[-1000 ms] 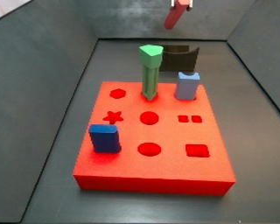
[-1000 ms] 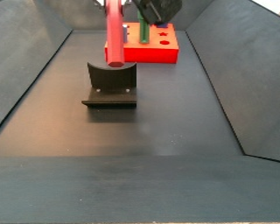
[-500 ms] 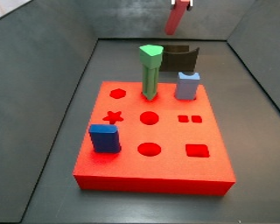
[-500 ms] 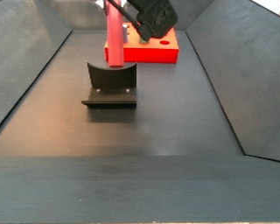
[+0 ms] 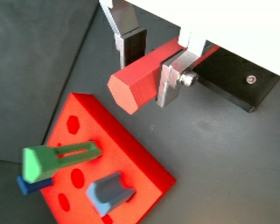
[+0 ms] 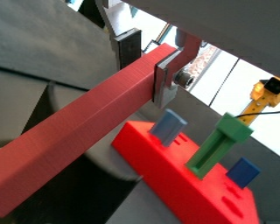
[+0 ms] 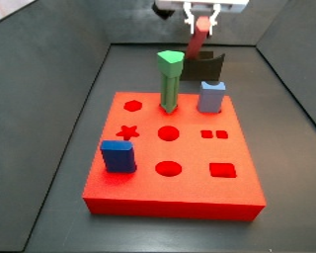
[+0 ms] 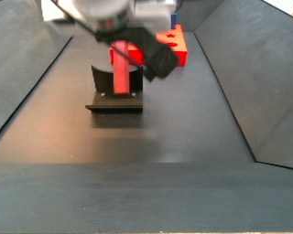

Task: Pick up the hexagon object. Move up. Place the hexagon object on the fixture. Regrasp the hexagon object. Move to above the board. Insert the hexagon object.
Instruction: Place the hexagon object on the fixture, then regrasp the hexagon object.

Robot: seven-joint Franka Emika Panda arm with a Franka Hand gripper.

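salmon-red hexagon object [image 5: 140, 80], bright red board [image 7: 174, 158], silver end effector [image 5: 154, 54].

gripper [image 5: 150, 57] above the fixture [image 5: 240, 79] – two flat silver plate fingers [image 5: 171, 77], dark rectangular pads on the inner faces. One finger has a round silver screw head on its outer side, seen in both wrist views. Gripper body above the fingers is white. In a side view the gripper [image 7: 200, 14] reads white with thin pale fingers; in the side view nearest the fixture the hand [image 8: 127, 27] is grey-white on top, black lower housing – blurred.
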